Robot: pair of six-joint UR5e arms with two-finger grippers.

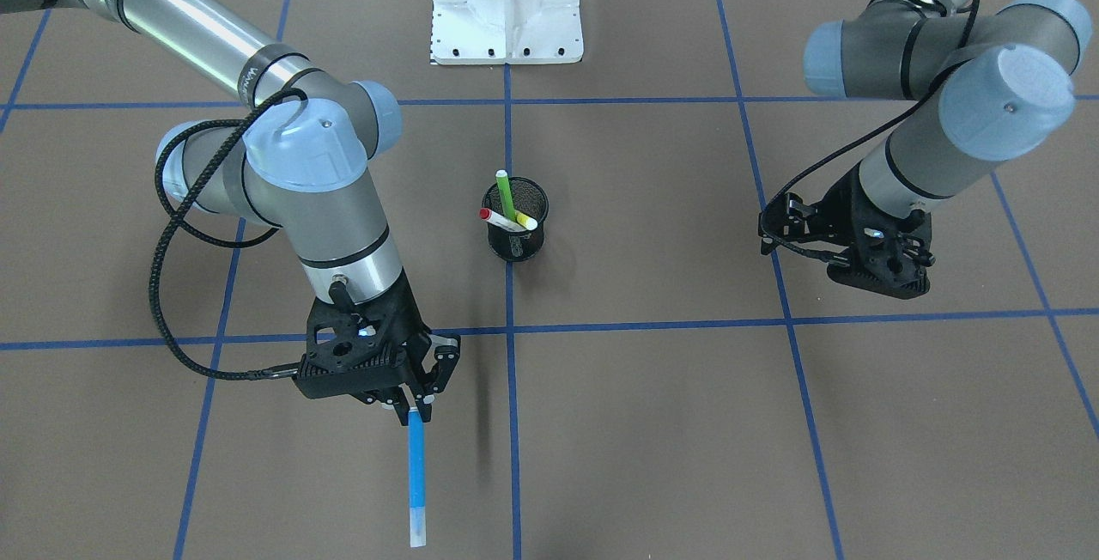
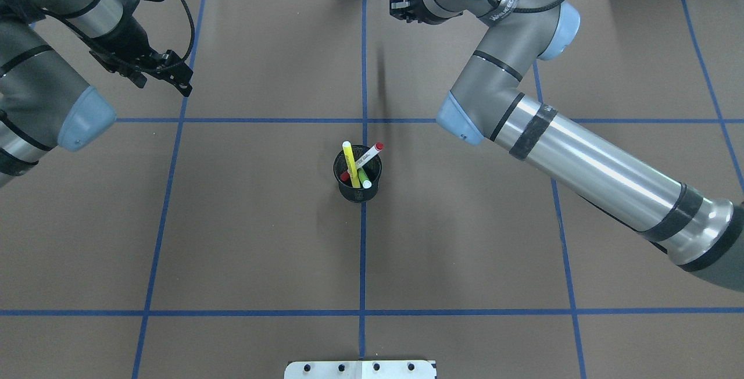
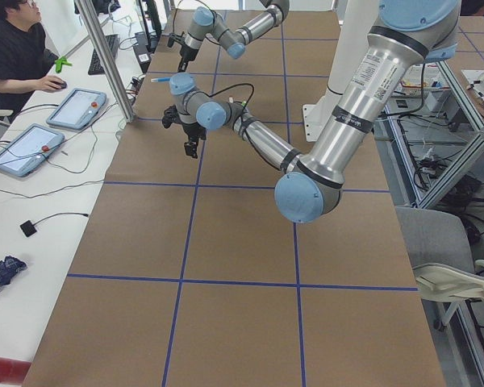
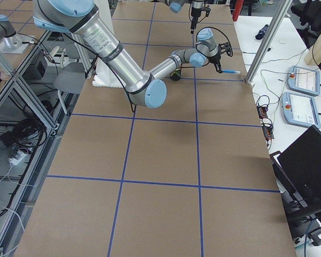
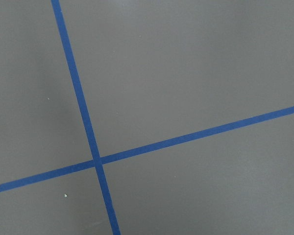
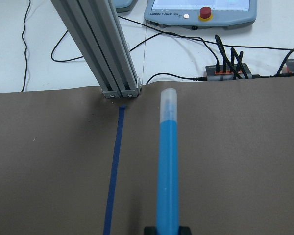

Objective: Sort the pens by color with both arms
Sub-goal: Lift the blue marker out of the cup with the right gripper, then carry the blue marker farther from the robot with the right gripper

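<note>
A black mesh cup (image 1: 515, 242) (image 2: 358, 192) stands at the table's centre. In it lean a green pen (image 1: 504, 195), a yellow pen (image 2: 350, 163) and a white pen with red ends (image 2: 371, 156). My right gripper (image 1: 414, 405) (image 6: 166, 229) is shut on one end of a blue pen (image 1: 416, 474) (image 6: 167, 166) and holds it nearly level above the table's far edge. The pen's pale tip points away from the robot. My left gripper (image 1: 889, 281) (image 2: 168, 79) hangs empty over bare table at the far left, with its fingers apart.
Blue tape lines (image 5: 88, 132) divide the brown table into squares. The white base pedestal (image 1: 506, 6) is at the robot's side. An aluminium post (image 6: 103, 54) stands at the far edge, with control pendants (image 6: 201, 10) and cables behind it. An operator (image 3: 8, 56) sits there.
</note>
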